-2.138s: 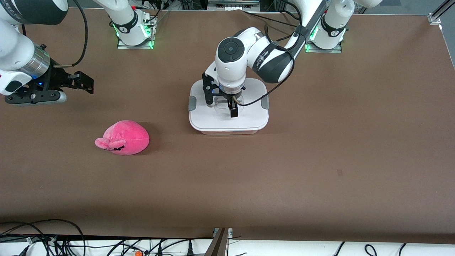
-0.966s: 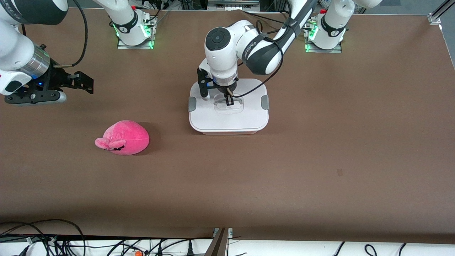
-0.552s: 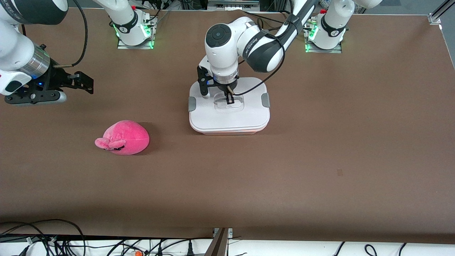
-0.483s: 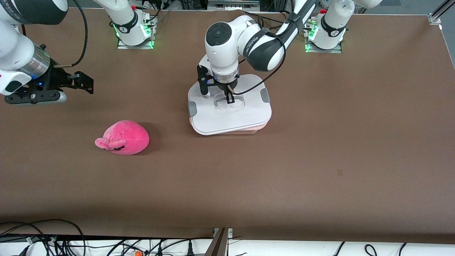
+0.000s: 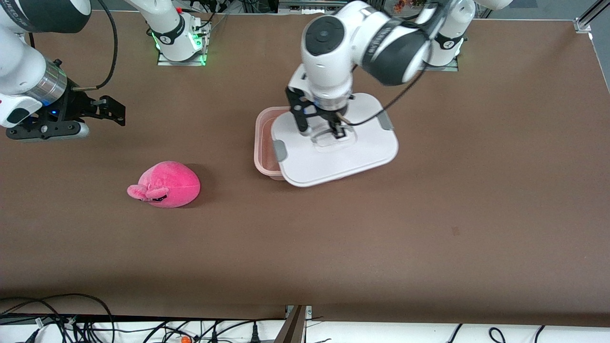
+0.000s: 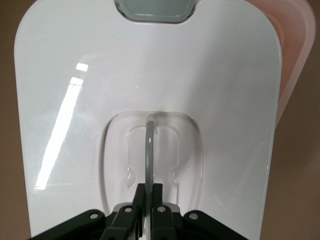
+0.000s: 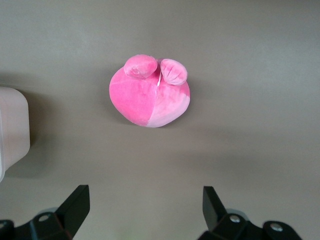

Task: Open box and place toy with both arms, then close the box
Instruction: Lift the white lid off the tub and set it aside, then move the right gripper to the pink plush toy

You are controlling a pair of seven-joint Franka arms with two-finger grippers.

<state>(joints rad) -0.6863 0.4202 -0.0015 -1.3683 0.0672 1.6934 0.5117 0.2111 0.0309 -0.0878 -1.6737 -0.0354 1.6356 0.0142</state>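
The pinkish translucent tub of the box [image 5: 262, 143] stands mid-table, partly uncovered. My left gripper [image 5: 339, 132] is shut on the clear handle [image 6: 149, 150] of the white lid [image 5: 343, 152] and holds the lid in the air, shifted off the tub toward the left arm's end. The lid [image 6: 150, 75] fills the left wrist view, with the tub's rim [image 6: 295, 60] showing past its edge. The hot-pink toy [image 5: 164, 185] lies on the table toward the right arm's end; it also shows in the right wrist view [image 7: 150, 97]. My right gripper [image 5: 112, 112] waits open and empty above the table, apart from the toy.
The brown table [image 5: 429, 214] spreads wide around the box and toy. The arm bases [image 5: 178, 43] stand along the table's edge farthest from the front camera. Cables [image 5: 71, 324] lie off the table's nearest edge.
My left gripper gripped the lid's handle, lifted the lid off the tub and carried it toward the left arm's end, exposing part of the tub. The right arm and toy have not moved.
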